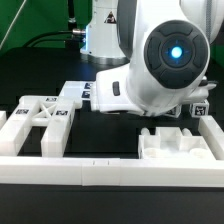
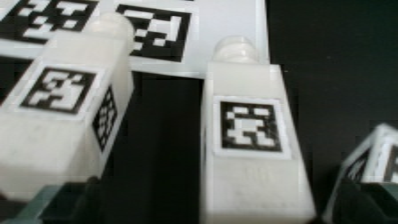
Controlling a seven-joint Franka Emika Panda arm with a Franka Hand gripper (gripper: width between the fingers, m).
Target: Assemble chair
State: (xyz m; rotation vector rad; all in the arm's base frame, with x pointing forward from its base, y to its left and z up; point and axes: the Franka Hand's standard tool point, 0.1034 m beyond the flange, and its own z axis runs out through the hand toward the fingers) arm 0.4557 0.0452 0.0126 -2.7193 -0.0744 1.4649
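Where the wrist view looks past the fingers (image 2: 57,203), the gripper (image 2: 196,208) is seen spread wide, with nothing clamped. Only the dark finger ends are shown, blurred, at the picture's edge. One white chair post (image 2: 249,135) is found in the gap between the fingers, running lengthwise away from the camera, its black-and-white tag facing up. Contact with either finger cannot be told. A second chair post (image 2: 63,100) is laid just beside it at a slight angle, close by one finger, and is parted from it by a dark strip of table (image 2: 164,150). A corner of a third tagged part (image 2: 377,160) is cut off by the frame on the other side. Beyond the rounded post ends, a white tagged part (image 2: 134,25) is seen flat on the table, its tags partly covered by the posts.

In the exterior view the gripper is hidden behind the arm's wrist housing (image 1: 150,75), so finger state cannot be read there. A group of tagged chair parts (image 1: 42,112) is placed toward the exterior view's left, inside the white border rail (image 1: 100,170). A notched chair block (image 1: 170,145) is set toward the exterior view's right, just behind that rail and well apart from the group. A small tagged piece (image 1: 200,108) is seen behind the block, by the arm.
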